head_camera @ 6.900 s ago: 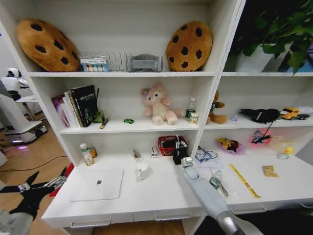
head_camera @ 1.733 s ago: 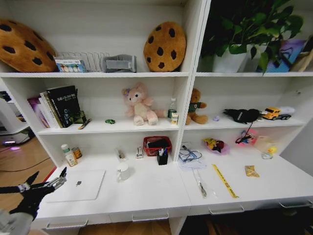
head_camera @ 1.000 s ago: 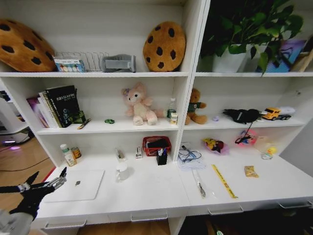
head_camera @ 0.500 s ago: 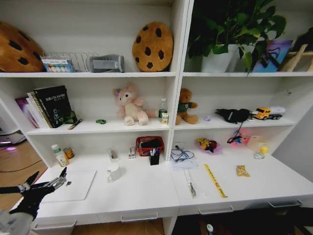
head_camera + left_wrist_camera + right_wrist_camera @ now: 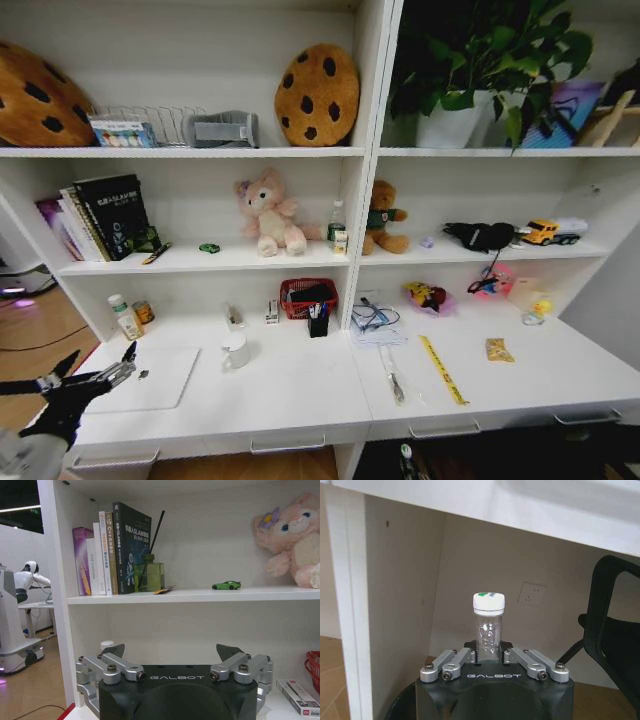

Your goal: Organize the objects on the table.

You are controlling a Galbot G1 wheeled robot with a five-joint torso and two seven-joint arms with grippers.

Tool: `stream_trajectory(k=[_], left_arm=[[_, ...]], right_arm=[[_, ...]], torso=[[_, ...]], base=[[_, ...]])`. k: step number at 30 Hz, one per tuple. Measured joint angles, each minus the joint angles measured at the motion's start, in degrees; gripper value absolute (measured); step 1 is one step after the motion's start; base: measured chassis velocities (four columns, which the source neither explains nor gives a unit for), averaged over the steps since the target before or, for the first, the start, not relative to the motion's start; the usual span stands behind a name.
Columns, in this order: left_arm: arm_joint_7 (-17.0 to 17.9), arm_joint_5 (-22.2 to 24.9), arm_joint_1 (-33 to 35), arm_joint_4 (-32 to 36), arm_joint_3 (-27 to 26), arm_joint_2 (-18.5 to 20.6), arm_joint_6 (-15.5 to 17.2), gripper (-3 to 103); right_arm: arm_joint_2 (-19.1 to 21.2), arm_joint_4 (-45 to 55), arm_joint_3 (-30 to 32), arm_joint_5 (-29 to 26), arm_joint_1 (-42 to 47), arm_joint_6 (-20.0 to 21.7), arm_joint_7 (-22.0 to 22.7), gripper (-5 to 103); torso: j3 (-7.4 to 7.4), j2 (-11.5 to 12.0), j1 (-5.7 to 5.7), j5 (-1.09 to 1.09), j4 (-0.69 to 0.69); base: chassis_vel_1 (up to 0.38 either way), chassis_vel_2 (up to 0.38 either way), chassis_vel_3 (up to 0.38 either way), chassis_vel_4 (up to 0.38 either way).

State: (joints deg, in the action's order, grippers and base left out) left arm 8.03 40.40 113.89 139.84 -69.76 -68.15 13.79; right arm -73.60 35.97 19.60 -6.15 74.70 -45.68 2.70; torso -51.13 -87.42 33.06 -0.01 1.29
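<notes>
My left gripper (image 5: 96, 378) hangs open at the left end of the table (image 5: 290, 385), beside the thin silver laptop (image 5: 145, 378); in the left wrist view the left gripper (image 5: 172, 655) has nothing between its fingers. The tiny green toy car (image 5: 208, 248) (image 5: 226, 585) sits on the shelf above, near a loose pen (image 5: 155, 254). A black pen cup (image 5: 318, 322) stands mid-desk, and one long pen-like object lies to its right. Under the desk, my right gripper (image 5: 488, 652) is shut on a small clear bottle (image 5: 488, 625) with a white cap, held upright.
A white mug (image 5: 235, 350), a red basket (image 5: 307, 295), two small jars (image 5: 125, 318), a yellow ruler (image 5: 440, 368) and tangled cables (image 5: 375, 318) share the desk. Plush toys, books and cookie cushions fill the shelves. A black chair (image 5: 612, 625) stands beside the right gripper.
The head camera has panned. The right arm, stretched over the desk by the pen cup 6.9 s ago, is now down below the desk edge. The left gripper has moved to the right.
</notes>
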Motion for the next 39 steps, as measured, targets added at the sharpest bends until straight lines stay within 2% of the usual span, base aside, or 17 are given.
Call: stream_trajectory(k=[2,4,11,12,15,17,19,21,23,24,27,28,29,30,31,34,39], left_arm=[[0.0,0.0,0.0,0.0,0.0,0.0,0.0,100],[0.0,0.0,0.0,0.0,0.0,0.0,0.0,100],[0.0,0.0,0.0,0.0,0.0,0.0,0.0,100],[0.0,0.0,0.0,0.0,0.0,0.0,0.0,100],[0.0,0.0,0.0,0.0,0.0,0.0,0.0,100],[0.0,0.0,0.0,0.0,0.0,0.0,0.0,100],[0.0,0.0,0.0,0.0,0.0,0.0,0.0,100],[0.0,0.0,0.0,0.0,0.0,0.0,0.0,100],[0.0,0.0,0.0,0.0,0.0,0.0,0.0,100],[0.0,0.0,0.0,0.0,0.0,0.0,0.0,100],[0.0,0.0,0.0,0.0,0.0,0.0,0.0,100],[0.0,0.0,0.0,0.0,0.0,0.0,0.0,100],[0.0,0.0,0.0,0.0,0.0,0.0,0.0,100],[0.0,0.0,0.0,0.0,0.0,0.0,0.0,100],[0.0,0.0,0.0,0.0,0.0,0.0,0.0,100],[0.0,0.0,0.0,0.0,0.0,0.0,0.0,100],[0.0,0.0,0.0,0.0,0.0,0.0,0.0,100]], right_arm=[[-0.1,-0.3,0.0,0.0,-0.4,0.0,-0.1,18],[-0.1,-1.1,-0.2,0.0,-1.2,0.0,-0.3,23],[-0.5,-4.2,0.0,-0.6,-4.9,-0.1,-2.0,56],[-0.5,-4.2,0.0,-0.6,-4.9,-0.1,-2.0,56],[-0.4,-1.8,0.1,-0.8,-3.0,-0.1,-2.0,66],[0.0,0.1,0.1,-0.8,-1.1,-0.1,-2.1,66],[0.9,3.9,0.1,-1.3,2.6,0.0,-2.1,83],[1.1,4.4,0.2,-1.4,3.0,0.0,-2.1,83],[2.1,7.9,0.3,-2.1,6.8,-0.1,-1.5,93],[2.1,7.9,0.3,-2.1,6.8,-0.1,-1.5,93],[6.4,21.4,2.1,-4.0,19.1,-0.1,0.6,99],[6.4,21.4,2.1,-4.0,19.1,-0.1,0.6,99],[7.3,26.7,2.9,-4.2,23.3,-0.1,1.1,100],[8.7,37.8,5.2,-4.3,30.0,-0.1,1.5,100],[8.7,37.8,5.2,-4.3,30.0,-0.1,1.5,100],[10.5,54.9,9.5,-4.1,40.0,-0.1,0.7,100],[12.3,67.9,13.7,-3.5,47.4,0.2,-0.4,100]], torso=[[0.00,0.0,0.00,0.00,0.00],[0.00,0.0,0.00,0.00,0.00],[0.00,0.0,0.00,0.02,-0.01],[0.00,0.0,0.00,0.02,-0.01],[0.00,0.0,0.00,0.01,-0.02],[0.00,0.0,0.00,0.03,-0.01],[0.00,0.0,0.00,0.01,0.01],[0.00,0.0,0.00,0.01,0.01],[0.01,0.0,0.00,0.00,0.01],[0.01,0.0,0.00,0.00,0.01],[0.01,0.0,-0.01,-0.02,-0.01],[0.01,0.0,-0.01,-0.02,-0.01],[0.01,0.0,-0.01,-0.01,0.03],[0.01,0.0,-0.01,0.01,0.02],[0.01,0.0,-0.01,0.01,0.02],[0.01,0.0,-0.01,0.02,0.01],[0.01,0.0,-0.01,-0.01,0.01]], base=[[0.000,0.000,0.000,0.000],[0.000,0.000,0.000,0.000],[0.000,0.000,0.000,0.000],[0.000,0.000,0.000,0.000],[0.000,0.000,0.000,0.000],[0.000,0.000,0.000,0.000],[0.000,0.000,0.000,0.000],[0.000,0.000,0.000,0.000],[0.000,0.000,0.000,0.000],[0.000,0.000,0.000,0.000],[0.000,0.000,0.000,0.000],[0.000,0.000,0.000,0.000],[0.000,0.000,0.000,0.000],[0.000,0.000,0.000,0.000],[0.000,0.000,0.000,0.000],[0.000,0.000,0.000,0.000],[0.000,0.000,0.000,0.000]])
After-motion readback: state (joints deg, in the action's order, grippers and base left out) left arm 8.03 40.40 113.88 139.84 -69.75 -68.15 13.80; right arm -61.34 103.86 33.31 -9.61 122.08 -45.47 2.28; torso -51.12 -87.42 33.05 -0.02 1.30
